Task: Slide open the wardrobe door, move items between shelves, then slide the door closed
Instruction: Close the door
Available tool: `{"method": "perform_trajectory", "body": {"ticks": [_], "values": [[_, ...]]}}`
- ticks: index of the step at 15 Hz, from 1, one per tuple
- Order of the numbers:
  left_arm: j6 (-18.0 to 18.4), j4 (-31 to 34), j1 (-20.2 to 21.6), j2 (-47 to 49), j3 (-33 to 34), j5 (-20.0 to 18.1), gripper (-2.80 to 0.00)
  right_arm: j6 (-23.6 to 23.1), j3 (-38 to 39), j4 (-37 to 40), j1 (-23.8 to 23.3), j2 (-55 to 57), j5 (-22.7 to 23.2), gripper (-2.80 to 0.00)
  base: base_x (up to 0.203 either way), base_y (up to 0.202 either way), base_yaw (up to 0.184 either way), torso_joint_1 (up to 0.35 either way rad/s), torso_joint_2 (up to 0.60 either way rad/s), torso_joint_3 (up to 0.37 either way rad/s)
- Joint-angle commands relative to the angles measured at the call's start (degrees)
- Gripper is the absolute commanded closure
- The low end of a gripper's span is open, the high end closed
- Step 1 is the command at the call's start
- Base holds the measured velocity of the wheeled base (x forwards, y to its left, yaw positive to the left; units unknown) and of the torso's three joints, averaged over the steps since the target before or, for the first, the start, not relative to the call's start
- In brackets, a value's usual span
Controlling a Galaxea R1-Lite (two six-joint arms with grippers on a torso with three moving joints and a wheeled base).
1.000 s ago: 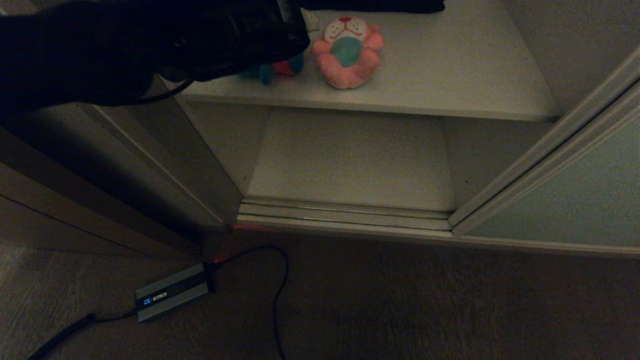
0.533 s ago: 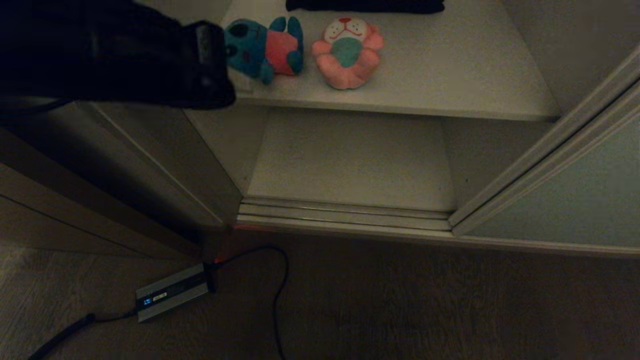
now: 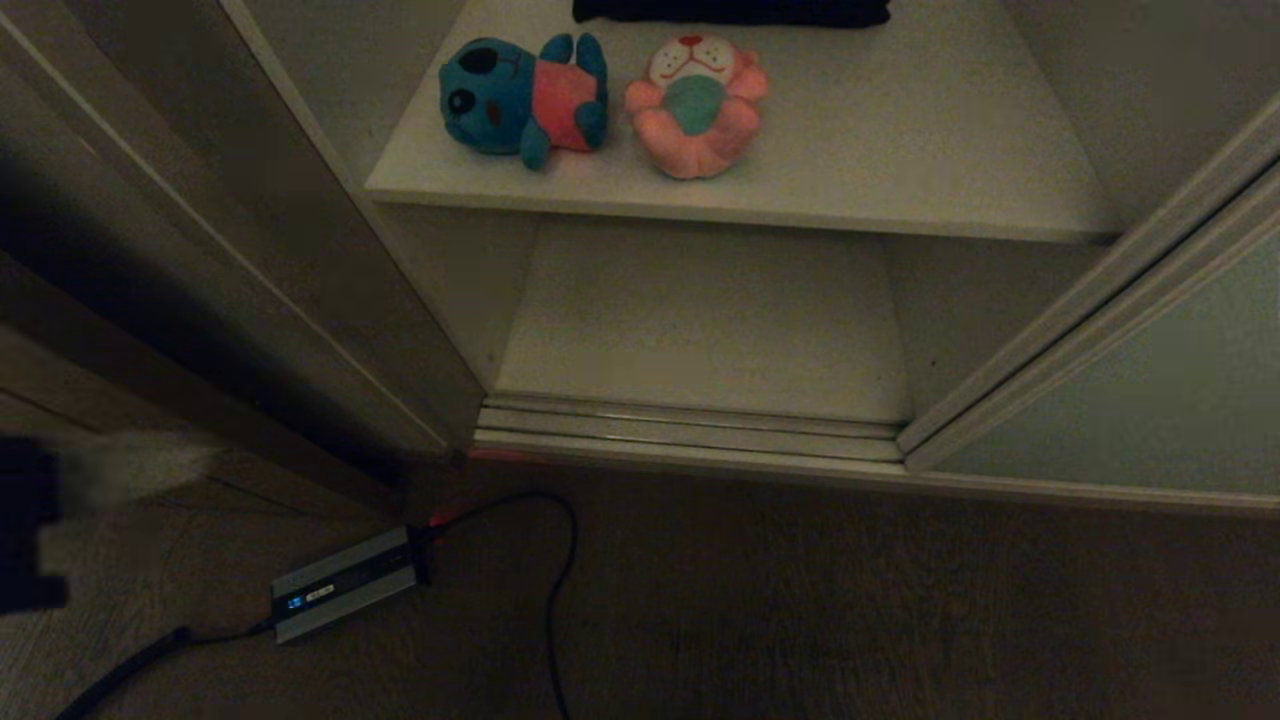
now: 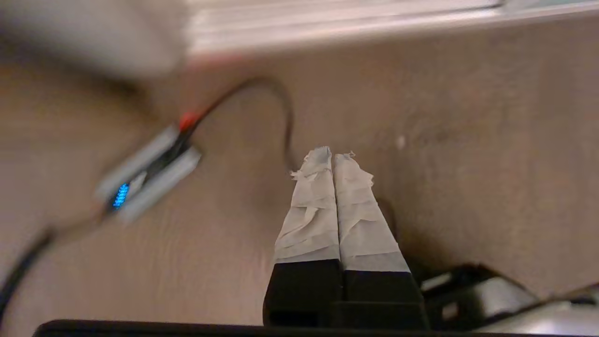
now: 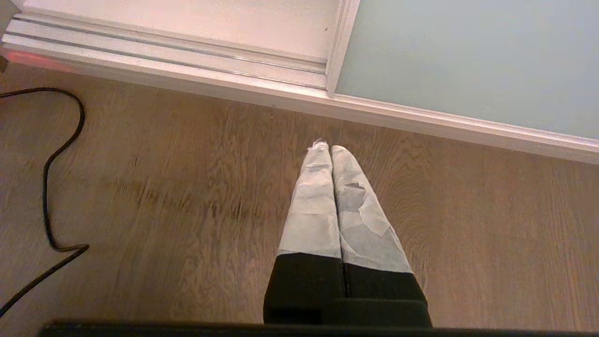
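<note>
Head view: blue toy (image 3: 520, 95) and pink toy (image 3: 697, 103) lie just beside each other on the upper shelf (image 3: 900, 150); the sliding door (image 3: 1150, 400) stands open at right. Both look soft and light; grasp the body.

Left wrist view: left gripper (image 4: 333, 157) jaws pressed together, empty, above floor.

Right wrist view: right gripper (image 5: 330, 149) likewise closed, empty. No legible writing.

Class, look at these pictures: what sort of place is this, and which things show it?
Probably a bedroom or home: a built-in wardrobe with a sliding wardrobe door, plush toys on its shelves, and wood-look flooring.
</note>
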Motion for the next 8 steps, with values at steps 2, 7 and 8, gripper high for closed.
{"method": "perform_trajectory", "body": {"ticks": [2, 7, 8], "values": [[0.37, 3.49, 11.39, -19.71, 9.6, -2.83, 0.0, -0.03, 0.18, -0.01, 0.0, 0.05, 0.04, 0.0, 0.0, 0.0, 0.0, 0.0, 0.0, 0.0], [3.68, -5.31, 19.19, -37.61, 33.69, -0.56, 0.0, -0.03, 0.18, -0.01, 0.0, 0.05, 0.04, 0.0, 0.0, 0.0, 0.0, 0.0, 0.0, 0.0], [3.68, -7.88, 19.6, -37.98, 36.79, 0.39, 0.0, -0.03, 0.18, -0.01, 0.0, 0.0, 0.04, 0.0, 0.0, 0.0, 0.0, 0.0, 0.0, 0.0]]}}
